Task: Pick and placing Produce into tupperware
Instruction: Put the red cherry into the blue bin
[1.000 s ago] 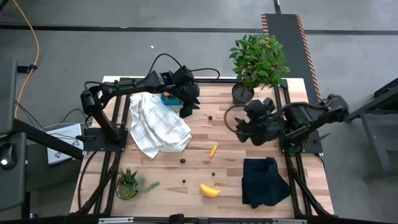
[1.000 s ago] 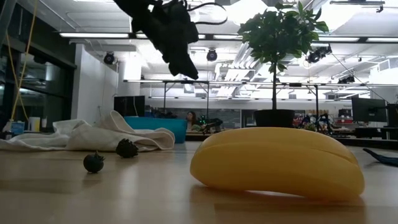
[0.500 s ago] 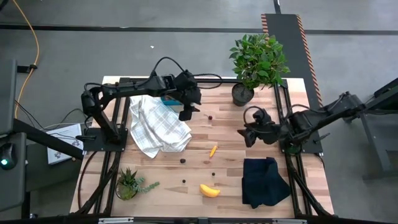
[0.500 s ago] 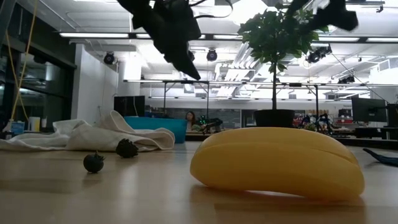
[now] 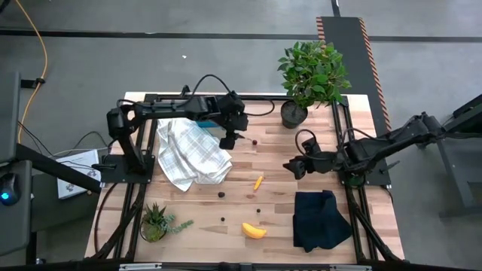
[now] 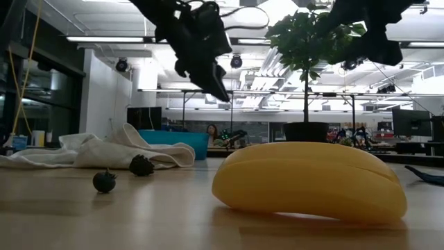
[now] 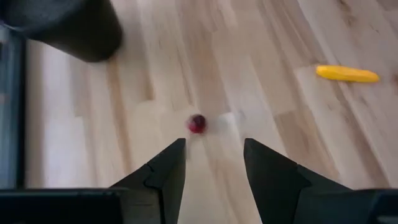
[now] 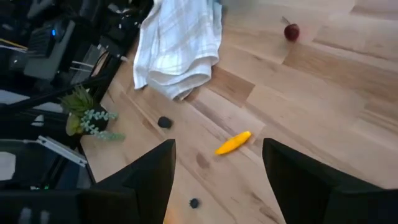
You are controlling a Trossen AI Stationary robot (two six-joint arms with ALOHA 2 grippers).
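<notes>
- High view: left gripper (image 5: 228, 140) hanging over the table (image 5: 316, 233), jaws parted and empty, just beside the edge of the white checked cloth (image 5: 192, 150); small red cherry (image 5: 254, 141) on the wood a little ahead of those jaws; only a sliver of the teal tupperware (image 5: 203, 119) visible behind the jaws, under the arm and cloth. Right gripper (image 5: 294, 167) above mid-table, jaws spread wide, nothing between them; orange carrot (image 5: 258, 181) lying beyond and below those jaws; yellow banana (image 5: 254, 230) and tiny dark berries (image 5: 221, 194) farther off toward the near edge; black folded cloth (image 5: 320, 218), spiky potted plant (image 5: 156, 220) and leafy bush (image 5: 313, 71) at the table's margins
- Low view: banana (image 6: 310, 180) filling the foreground; two dark berries (image 6: 105, 180) resting left of it; teal tupperware (image 6: 177, 142) behind the heaped cloth (image 6: 97, 151); left gripper (image 6: 211, 73) hanging well clear of the wood, above the berries; right arm dark at the upper right, its jaws not readable here
- Left wrist view: dark fingers (image 7: 166, 171) apart, holding nothing; cherry (image 7: 197, 124) straight ahead of the gap, not touching either jaw; carrot (image 7: 347, 74) well off to one side
- Right wrist view: fingers (image 8: 152, 171) wide apart, empty; carrot (image 8: 233, 142) ahead, between the two jaws' lines; checked cloth (image 8: 180, 43), cherry (image 8: 291, 31) and dark berries (image 8: 163, 122) farther beyond
</notes>
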